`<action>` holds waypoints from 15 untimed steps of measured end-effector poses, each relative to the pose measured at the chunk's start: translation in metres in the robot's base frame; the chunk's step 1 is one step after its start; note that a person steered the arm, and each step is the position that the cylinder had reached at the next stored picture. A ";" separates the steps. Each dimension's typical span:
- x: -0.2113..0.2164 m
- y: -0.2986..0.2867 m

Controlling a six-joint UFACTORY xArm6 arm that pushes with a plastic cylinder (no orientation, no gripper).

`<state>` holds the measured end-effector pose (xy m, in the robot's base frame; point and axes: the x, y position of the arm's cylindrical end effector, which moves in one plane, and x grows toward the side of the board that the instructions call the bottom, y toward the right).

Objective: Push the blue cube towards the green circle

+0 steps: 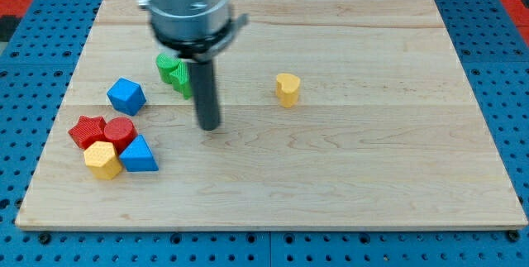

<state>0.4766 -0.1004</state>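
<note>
The blue cube (126, 96) sits on the wooden board at the view's left. Green blocks (174, 73) lie up and to its right, partly hidden behind the rod; their shapes and which one is the circle I cannot tell. My tip (209, 126) is moving over the board right of the blue cube and just below the green blocks, touching neither.
A cluster at the lower left holds a red star (85, 130), a red cylinder (121, 132), a yellow hexagon (102, 160) and a blue triangle (139, 155). A yellow heart-shaped block (288, 88) stands alone near the middle. The board's edge (273, 227) runs along the view's bottom.
</note>
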 end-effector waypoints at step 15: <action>0.069 -0.030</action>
<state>0.5455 -0.1300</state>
